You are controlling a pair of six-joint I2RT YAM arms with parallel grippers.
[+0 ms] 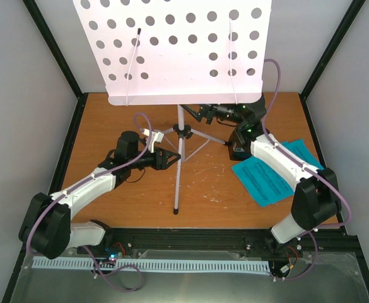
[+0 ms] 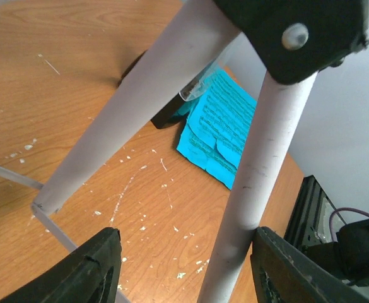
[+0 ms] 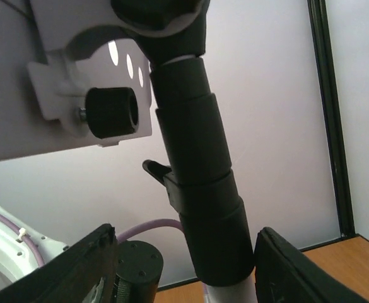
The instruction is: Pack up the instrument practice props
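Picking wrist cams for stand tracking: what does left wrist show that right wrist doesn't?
Only left wrist: white tripod legs and the blue sheets lying behind them. Only right wrist: the black collar on the pole, a black knob, and the holed desk from below. Both: part of the music stand between open fingers, of the left hand and the right hand.

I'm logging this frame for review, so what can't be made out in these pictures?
- Metronome: top view, mostly hidden under the right arm; left wrist view, behind a tripod leg.
- Music stand desk: cut off by the top edge of the top view.
- Sheet-music pages: print too small to read; partly under the right arm.
- Right gripper: right wrist view, whether its fingers touch the stand's black collar is unclear.
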